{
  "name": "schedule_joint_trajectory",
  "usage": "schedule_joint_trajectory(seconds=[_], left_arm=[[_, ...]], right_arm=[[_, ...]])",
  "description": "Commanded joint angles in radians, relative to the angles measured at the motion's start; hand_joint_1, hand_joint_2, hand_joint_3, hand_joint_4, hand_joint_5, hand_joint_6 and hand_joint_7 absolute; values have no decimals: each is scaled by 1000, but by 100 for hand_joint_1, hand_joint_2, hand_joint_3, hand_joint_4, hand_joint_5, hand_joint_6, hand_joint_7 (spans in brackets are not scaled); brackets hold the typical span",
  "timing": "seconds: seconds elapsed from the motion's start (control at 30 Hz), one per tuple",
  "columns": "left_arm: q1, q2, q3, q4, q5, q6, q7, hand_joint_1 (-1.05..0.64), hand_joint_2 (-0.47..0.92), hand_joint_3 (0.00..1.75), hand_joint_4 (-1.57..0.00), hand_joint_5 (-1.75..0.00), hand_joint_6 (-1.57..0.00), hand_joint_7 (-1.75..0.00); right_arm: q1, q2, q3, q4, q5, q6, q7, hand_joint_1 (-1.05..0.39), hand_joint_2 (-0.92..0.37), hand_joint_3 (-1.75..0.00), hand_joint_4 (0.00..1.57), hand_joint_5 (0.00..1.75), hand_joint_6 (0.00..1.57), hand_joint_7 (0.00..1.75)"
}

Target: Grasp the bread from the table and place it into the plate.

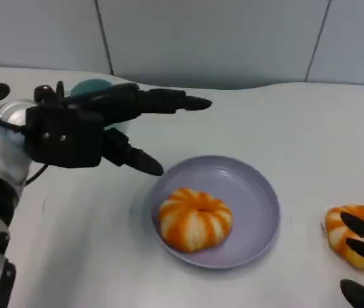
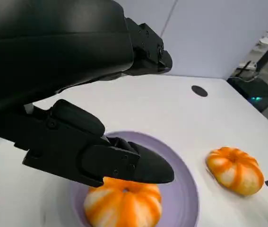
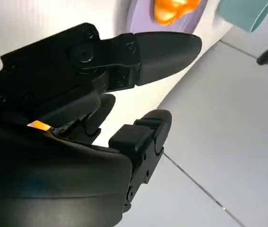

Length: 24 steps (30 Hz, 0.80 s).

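One bread (image 1: 195, 219) already lies in the lavender plate (image 1: 259, 199), toward its near-left part, on the white bench (image 1: 284, 122). A second bread (image 1: 354, 233) sits on the bench to the right of the plate, well clear of its rim. The left hand (image 1: 98, 128) hovers left of the plate and behind it, fingers (image 1: 169, 101) spread and released — nothing between them. The right hand (image 1: 363, 260) shows at the lower right edge, its fingertips over the second bread; whether they grasp it I cannot tell (too much is cut off). A teal cup (image 1: 93, 86) stands behind the left hand.
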Motion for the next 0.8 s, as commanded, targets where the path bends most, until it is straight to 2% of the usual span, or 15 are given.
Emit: schedule_joint_trajectory(seconds=[0.03,0.13,0.27,0.3,0.33,0.37,0.4,0.43,0.5,0.57,0.6,0.67,0.7,0.73,0.8], left_arm=[[92,49,60,-57,-79,37,-67,-70,92,22,-12,-10,-20,-3],[324,122,158,-141,-199,77,-89,-70,92,24,-10,-9,-16,0],[487,104,221,-267,-231,176,-1,-75,92,23,-21,-14,-25,-4],[545,92,236,-314,-225,209,43,-76,92,21,-36,-24,-35,-7],[591,84,245,-361,-218,245,77,-76,92,22,-43,-34,-42,-7],[636,78,252,-415,-212,296,109,-76,92,22,-43,-48,-48,-5],[679,75,256,-477,-215,376,130,-74,92,21,-39,-79,-57,-5],[712,73,259,-533,-226,458,140,-72,92,19,-36,-100,-63,-7],[757,70,264,-621,-238,582,155,-67,92,16,-33,-126,-71,-15],[791,59,270,-685,-245,669,179,-59,92,10,-35,-149,-53,-87],[802,57,272,-708,-245,697,186,-56,92,9,-36,-155,-45,-111],[808,53,268,-738,-239,751,201,-55,92,8,-36,-158,-42,-123],[809,50,265,-748,-234,778,209,-48,92,6,-50,-168,-42,-153],[808,49,261,-756,-229,805,213,-45,92,6,-56,-171,-42,-164],[799,49,254,-767,-233,866,206,-40,92,5,-65,-174,-46,-172]], right_arm=[[11,-5,-7,-6,13,-1,-5,-35,-92,-37,82,0,63,0],[14,-3,-6,-13,11,12,-2,-36,-92,-37,81,0,63,0],[12,-5,-6,-12,11,24,-1,-36,-92,-37,80,0,63,0],[10,-7,-8,-8,11,22,-2,-36,-92,-37,80,0,63,0],[7,-9,-9,-5,12,20,-3,-36,-92,-37,80,0,63,0],[5,-10,-10,-2,13,19,-4,-36,-92,-37,80,0,63,0],[3,-10,-11,1,16,18,-4,-36,-92,-36,80,0,63,0],[1,-10,-13,4,18,16,-5,-36,-92,-36,81,0,63,0],[-1,-14,-16,9,19,12,-6,-36,-92,-36,81,1,63,0],[-2,-17,-20,11,18,13,-5,-36,-92,-36,81,1,63,0],[-2,-18,-21,11,18,14,-4,-36,-92,-36,81,1,63,0],[-2,-18,-24,13,22,11,-2,-37,-92,-36,81,1,63,0],[-1,-19,-25,15,25,9,-1,-37,-92,-36,81,1,63,0],[-2,-20,-26,18,27,4,-1,-37,-92,-36,82,1,63,0],[-3,-22,-28,22,33,1,0,-37,-92,-36,82,1,64,0]])
